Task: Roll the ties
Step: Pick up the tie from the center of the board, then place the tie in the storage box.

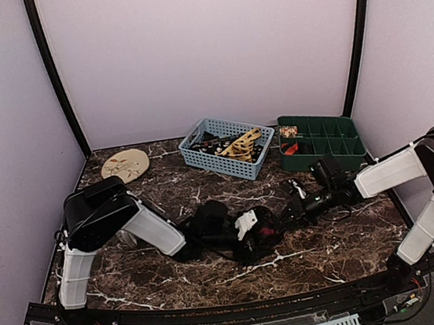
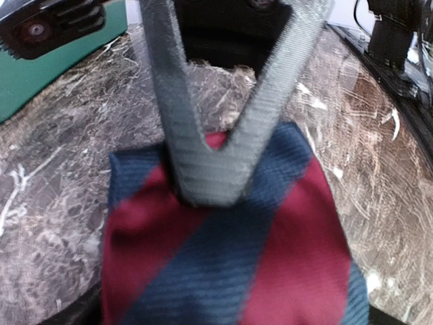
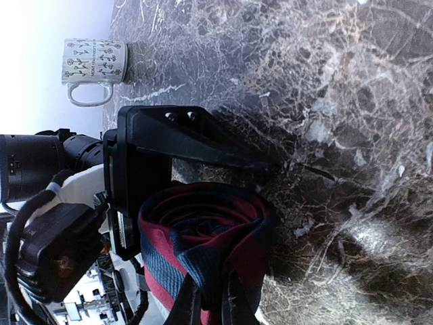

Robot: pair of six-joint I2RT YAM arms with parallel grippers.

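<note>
- Striped tie [image 3: 203,237]: navy with broad red diagonal bands, wound into a roll on the dark marbled counter [image 1: 331,251], near its middle and between the two arms.
- Right tool [image 2: 206,179]: its grey fingers [image 2: 169,101] meet in a V, and the jaws are closed, pinching the tie's fabric.
- Left tool [image 1: 245,226]: the jaws are spread wide and grip nothing. One black finger [image 3: 196,139] stands just beside the roll.
- Left wrist view only: the flat weave and stripe edges of the tie, seen close up.
- Right wrist view only: the coiled layers of the roll seen end-on. It also shows a white mug [image 3: 95,64] with a handle and small dark plant motifs, and any lettering is too small to read.
- Top view only: a round tan patterned disc [image 1: 125,165] at the far left.
- Blue slatted basket [image 1: 201,158]: far centre, holding loose ties [image 1: 240,144], tan-gold and dark patterned.
- Green divided tray [image 1: 334,144]: far right, beside the basket. One left compartment holds a small brown patterned item [image 1: 288,131]. The one nearer holds a dark-and-red item [image 1: 290,149] whose kind cannot be told.
</note>
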